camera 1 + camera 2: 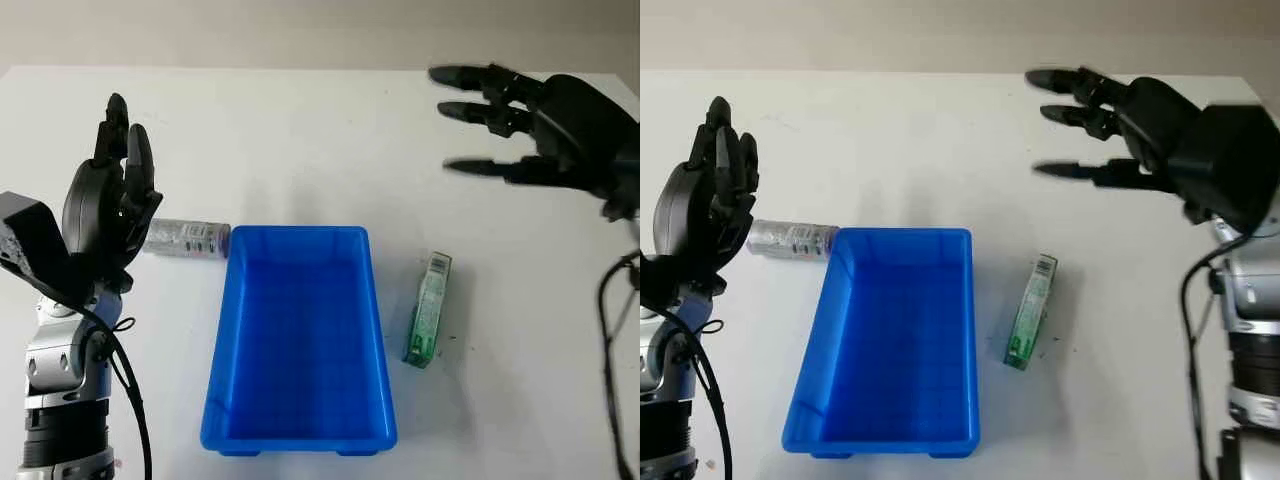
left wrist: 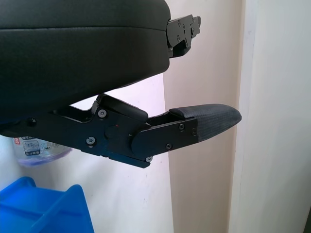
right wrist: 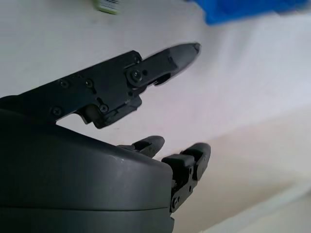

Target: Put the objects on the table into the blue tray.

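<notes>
Your right hand (image 1: 520,120) hangs open above the far right of the surface (image 1: 300,130), holding nothing, its fingers (image 1: 470,166) aimed toward the left side. Your left hand (image 1: 110,215) is raised at the left edge, also open and holding nothing.

Nearer to you than the right hand, and toward the tray, lies the green box (image 1: 428,309). It is flat on the surface, just beside the right wall of the blue tray (image 1: 385,330) but apart from it. Its long axis runs roughly away from you, with the far end tipped slightly to the right, nearly parallel with the tray wall. It looks like light, stiff card, probably smooth; take it across the narrow width near the middle so it does not pivot in the fingers, and don't squeeze hard enough to crush it.

Right by your left hand, partly hidden behind it, lies the small bottle (image 1: 190,239) on its side. Its long axis runs across, one end touching or almost touching the tray's far left corner. It looks light and rigid, with a glossy label, so it may roll or slip; close across the round body at mid-length, from above.

The tray holds nothing yet.
</notes>
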Motion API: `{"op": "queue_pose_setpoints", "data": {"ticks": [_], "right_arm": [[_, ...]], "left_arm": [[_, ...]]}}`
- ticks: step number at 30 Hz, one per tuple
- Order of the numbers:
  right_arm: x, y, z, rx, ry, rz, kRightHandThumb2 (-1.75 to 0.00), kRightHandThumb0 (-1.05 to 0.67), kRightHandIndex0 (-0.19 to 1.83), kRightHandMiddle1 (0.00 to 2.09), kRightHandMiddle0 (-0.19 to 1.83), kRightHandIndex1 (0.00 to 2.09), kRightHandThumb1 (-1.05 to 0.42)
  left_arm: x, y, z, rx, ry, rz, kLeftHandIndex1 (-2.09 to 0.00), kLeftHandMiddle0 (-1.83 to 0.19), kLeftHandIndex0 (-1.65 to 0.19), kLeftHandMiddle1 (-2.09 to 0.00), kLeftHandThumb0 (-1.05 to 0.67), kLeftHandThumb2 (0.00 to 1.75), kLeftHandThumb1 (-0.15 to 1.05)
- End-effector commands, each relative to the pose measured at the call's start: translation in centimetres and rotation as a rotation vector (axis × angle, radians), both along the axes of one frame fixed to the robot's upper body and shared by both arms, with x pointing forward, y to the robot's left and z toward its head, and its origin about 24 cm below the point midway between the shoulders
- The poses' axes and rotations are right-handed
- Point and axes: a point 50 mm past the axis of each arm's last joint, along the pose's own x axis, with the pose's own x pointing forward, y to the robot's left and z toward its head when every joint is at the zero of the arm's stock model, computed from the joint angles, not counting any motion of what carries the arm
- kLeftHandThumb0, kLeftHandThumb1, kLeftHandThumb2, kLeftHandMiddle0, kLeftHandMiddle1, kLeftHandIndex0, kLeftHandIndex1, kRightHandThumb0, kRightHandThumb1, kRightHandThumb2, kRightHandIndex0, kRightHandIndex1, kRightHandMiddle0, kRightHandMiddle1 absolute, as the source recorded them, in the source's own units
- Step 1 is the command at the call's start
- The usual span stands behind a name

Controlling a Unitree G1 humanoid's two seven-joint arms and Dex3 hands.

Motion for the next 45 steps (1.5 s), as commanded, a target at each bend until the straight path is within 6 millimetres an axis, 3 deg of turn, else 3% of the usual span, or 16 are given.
{"op": "queue_pose_setpoints", "data": {"ticks": [1,8,13,31,44,45], "right_arm": [[-0.7,0.0,-0.1,-0.149,-0.018,0.043,-0.05,-0.49,0.42,0.17,0.44,0.14,-0.78],[-2.0,0.2,-1.0,-0.468,-0.077,0.165,-0.05,-0.37,0.36,0.09,0.39,0.08,-0.79],[-2.5,0.7,-1.6,-0.557,-0.126,0.228,-0.06,-0.33,0.36,0.07,0.38,0.07,-0.83],[-3.4,1.8,-5.6,-0.540,-0.102,0.380,-0.06,-0.30,0.44,0.07,0.44,0.09,-0.88],[-4.4,1.3,-8.1,-0.533,-0.028,0.428,-0.06,-0.29,0.48,0.11,0.50,0.11,-0.89],[-4.4,1.2,-8.3,-0.526,-0.057,0.442,-0.06,-0.27,0.54,0.18,0.54,0.15,-0.91]], "left_arm": [[0.0,0.2,0.6,0.005,-0.015,-0.003,0.00,0.19,0.19,0.00,-0.77,0.61,1.05],[0.2,0.1,0.8,0.007,-0.014,-0.001,0.00,0.19,0.19,0.00,-0.76,0.60,1.05],[0.3,0.0,0.8,0.013,-0.013,-0.004,0.00,0.19,0.19,0.00,-0.76,0.61,1.05],[0.3,0.5,1.1,0.031,-0.009,0.000,0.00,0.19,0.19,0.00,-0.76,0.59,1.05],[0.2,0.5,1.3,0.034,-0.015,0.007,0.00,0.19,0.19,0.00,-0.76,0.61,1.05],[0.2,0.5,1.3,0.033,-0.016,0.004,0.00,0.19,0.19,0.00,-0.76,0.61,1.05]]}}
